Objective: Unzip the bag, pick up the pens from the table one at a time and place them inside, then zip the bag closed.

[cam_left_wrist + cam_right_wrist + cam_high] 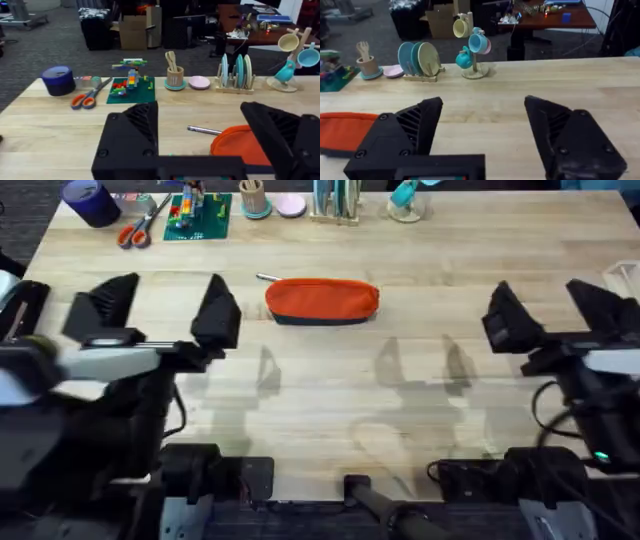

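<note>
Overhead: bag [322,301] lies crosswise at 12 o'clock on the desk [400,400], nearer the left gripper [158,305] (fingers wide). Left wrist: bag at 4 o'clock. Right wrist: right gripper [482,127] wide, bag at 8 o'clock

Bag [322,299]: oblong orange fabric pouch, dark navy strip along base, lying flat lengthwise on tabletop [330,395]; whether zipper is open or shut cannot be told. Slim silvery metallic stick [267,277] lies on tabletop just beside bag's upper-left end, pointing away from bag; whether pen or zip pull cannot be told. Tabletop: light wooden planks, visible grain, bag resting on its far-centre part.
</note>
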### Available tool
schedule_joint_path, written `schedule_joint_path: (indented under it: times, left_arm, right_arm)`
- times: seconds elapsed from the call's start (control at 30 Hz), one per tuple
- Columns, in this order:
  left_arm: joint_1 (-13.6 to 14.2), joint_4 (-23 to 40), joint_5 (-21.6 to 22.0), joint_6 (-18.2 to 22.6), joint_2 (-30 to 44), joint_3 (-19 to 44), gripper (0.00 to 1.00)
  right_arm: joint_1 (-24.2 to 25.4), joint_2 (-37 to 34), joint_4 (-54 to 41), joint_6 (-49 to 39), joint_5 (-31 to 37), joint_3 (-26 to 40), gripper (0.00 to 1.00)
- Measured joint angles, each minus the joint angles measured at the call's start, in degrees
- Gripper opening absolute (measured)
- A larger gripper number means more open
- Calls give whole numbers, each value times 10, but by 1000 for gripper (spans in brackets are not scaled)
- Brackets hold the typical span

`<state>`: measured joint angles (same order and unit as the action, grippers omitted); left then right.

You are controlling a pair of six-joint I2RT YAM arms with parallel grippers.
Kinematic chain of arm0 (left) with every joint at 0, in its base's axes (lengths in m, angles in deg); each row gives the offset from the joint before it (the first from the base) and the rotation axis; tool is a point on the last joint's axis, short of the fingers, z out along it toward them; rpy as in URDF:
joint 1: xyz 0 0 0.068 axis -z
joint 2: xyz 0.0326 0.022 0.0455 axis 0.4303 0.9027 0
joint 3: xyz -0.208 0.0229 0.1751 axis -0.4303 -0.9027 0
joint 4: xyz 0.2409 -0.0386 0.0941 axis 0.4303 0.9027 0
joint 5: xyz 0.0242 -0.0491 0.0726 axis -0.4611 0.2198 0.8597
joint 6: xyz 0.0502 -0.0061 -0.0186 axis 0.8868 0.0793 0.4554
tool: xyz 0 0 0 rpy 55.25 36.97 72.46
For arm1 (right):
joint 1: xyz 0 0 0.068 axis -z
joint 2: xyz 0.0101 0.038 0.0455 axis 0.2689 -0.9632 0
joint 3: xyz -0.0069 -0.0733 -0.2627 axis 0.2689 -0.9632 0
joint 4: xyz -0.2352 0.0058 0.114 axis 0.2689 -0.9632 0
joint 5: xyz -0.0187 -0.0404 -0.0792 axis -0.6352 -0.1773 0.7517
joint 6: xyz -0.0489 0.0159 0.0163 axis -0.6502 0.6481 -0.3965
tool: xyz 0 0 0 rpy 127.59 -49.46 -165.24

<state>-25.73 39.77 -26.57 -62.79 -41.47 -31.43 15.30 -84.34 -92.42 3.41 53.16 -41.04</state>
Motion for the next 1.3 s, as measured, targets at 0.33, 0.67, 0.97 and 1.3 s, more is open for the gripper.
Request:
schedule_joint_path:
  times: [0.33, 0.67, 0.97, 1.3]
  left_arm:
    - [0, 146, 24, 0, 112, 179, 993]
    - [0, 260, 18, 0, 275, 336, 992]
    - [0, 328, -29, 53, 440, 451, 993]
    - [-1, 297, -111, 190, 552, 465, 992]
  right_arm:
    - [0, -153, -192, 4, -1, 207, 996]
    - [0, -342, -321, 4, -1, 371, 996]
    - [0, -464, -393, 2, -1, 470, 995]
    - [0, -518, -393, 1, -1, 474, 996]
